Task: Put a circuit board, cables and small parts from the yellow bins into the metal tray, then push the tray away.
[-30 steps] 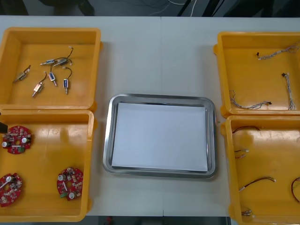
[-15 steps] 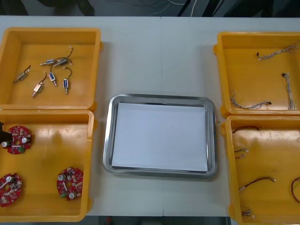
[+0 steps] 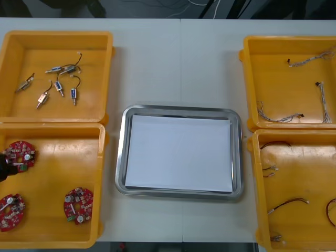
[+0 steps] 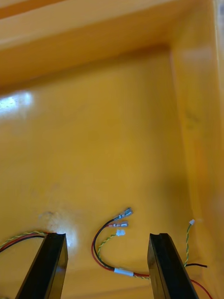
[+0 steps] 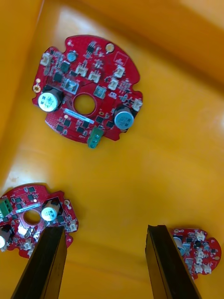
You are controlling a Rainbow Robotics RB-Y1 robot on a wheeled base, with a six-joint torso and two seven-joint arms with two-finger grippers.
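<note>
The metal tray (image 3: 121, 157), white inside, lies in the middle of the table. Three round red circuit boards (image 3: 20, 156) (image 3: 10, 211) (image 3: 78, 205) lie in the near left yellow bin (image 3: 58, 173). My left gripper (image 3: 3, 167) shows as a dark tip at that bin's left edge, beside the farthest board. In the left wrist view the left gripper (image 5: 105, 266) is open above the bin floor, with one board (image 5: 86, 91) ahead of the fingers and one to each side. My right gripper (image 4: 106, 266) hangs open over a red and yellow cable (image 4: 112, 233) in the near right bin (image 3: 299, 173).
The far left bin (image 3: 94, 58) holds several small metal parts (image 3: 58, 86). Twisted cables (image 3: 321, 100) lie in the far right bin (image 3: 278, 79). More cables (image 3: 286, 203) are spread over the near right bin. Bare table runs beyond the tray.
The left gripper's dark tip has slid along the near left bin's left edge toward the near side, beside the farthest board. Nothing else has moved.
</note>
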